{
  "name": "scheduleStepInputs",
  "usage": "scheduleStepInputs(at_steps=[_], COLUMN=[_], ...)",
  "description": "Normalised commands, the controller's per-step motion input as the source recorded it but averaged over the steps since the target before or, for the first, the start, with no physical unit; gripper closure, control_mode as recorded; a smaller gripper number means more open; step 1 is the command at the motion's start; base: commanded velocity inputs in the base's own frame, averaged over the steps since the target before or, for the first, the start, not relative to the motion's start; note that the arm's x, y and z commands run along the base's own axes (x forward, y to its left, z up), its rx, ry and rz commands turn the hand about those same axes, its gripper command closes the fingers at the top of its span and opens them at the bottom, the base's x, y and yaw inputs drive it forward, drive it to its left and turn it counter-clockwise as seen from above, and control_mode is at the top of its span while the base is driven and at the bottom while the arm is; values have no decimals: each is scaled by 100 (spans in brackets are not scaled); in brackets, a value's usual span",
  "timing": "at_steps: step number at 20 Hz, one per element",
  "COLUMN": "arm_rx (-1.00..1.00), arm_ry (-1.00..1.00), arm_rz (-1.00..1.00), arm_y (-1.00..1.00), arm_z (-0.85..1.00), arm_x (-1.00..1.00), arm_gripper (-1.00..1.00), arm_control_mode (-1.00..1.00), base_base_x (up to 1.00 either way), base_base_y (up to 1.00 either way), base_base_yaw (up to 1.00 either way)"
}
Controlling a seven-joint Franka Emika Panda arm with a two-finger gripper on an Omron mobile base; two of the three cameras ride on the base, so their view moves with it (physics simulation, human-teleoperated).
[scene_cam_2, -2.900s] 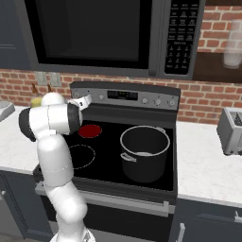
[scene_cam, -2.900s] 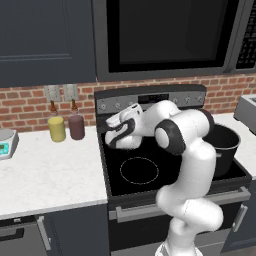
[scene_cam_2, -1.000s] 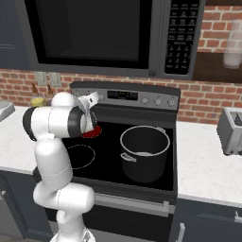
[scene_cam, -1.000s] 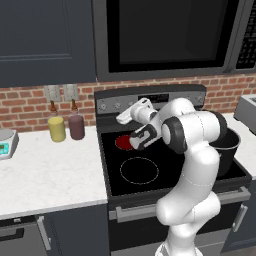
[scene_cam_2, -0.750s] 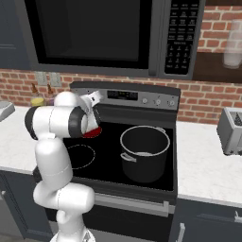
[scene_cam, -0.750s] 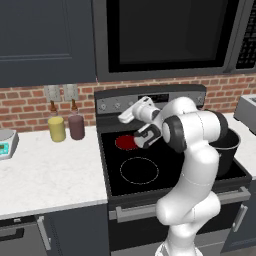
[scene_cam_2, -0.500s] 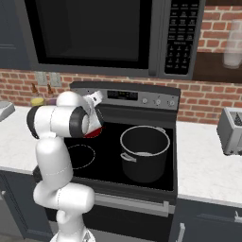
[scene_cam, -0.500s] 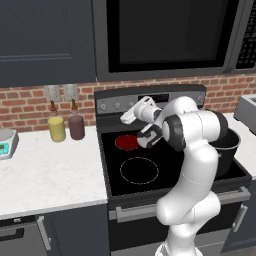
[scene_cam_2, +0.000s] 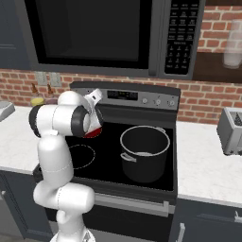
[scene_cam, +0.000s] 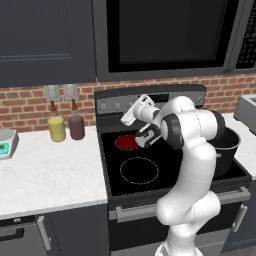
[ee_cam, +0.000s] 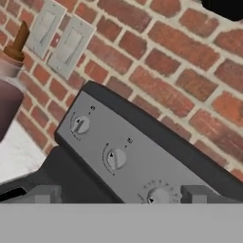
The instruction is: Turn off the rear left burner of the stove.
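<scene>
The stove is a black glass-top range with a grey back panel. Its rear left burner glows as a solid red disc; my arm partly covers the burner in the right base view. My gripper hangs above that burner, pointed at the panel's left end, also seen as the gripper from the right. In the hand view the gripper is open, with its fingertips wide apart. Three round knobs face it: a left one, a middle one and a lower one. Nothing is held.
A dark pot stands on the right side of the cooktop. A larger white ring marks the front left zone. A yellow bottle and a dark bottle stand on the left counter below wall outlets. A microwave hangs overhead.
The hand has barely moved and stays over the red burner. The burner still glows red.
</scene>
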Motion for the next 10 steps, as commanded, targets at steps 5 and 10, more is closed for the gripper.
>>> scheduleStepInputs(at_steps=[5, 10], arm_rx=[-10, -4], arm_ry=[-15, -15], arm_rz=[-1, -4], arm_y=[43, 33], arm_z=[-14, -18], arm_x=[19, 27], arm_gripper=[-100, -100], arm_control_mode=[-100, -100], base_base_x=[0, 0], base_base_y=[0, 0], base_base_yaw=[0, 0])
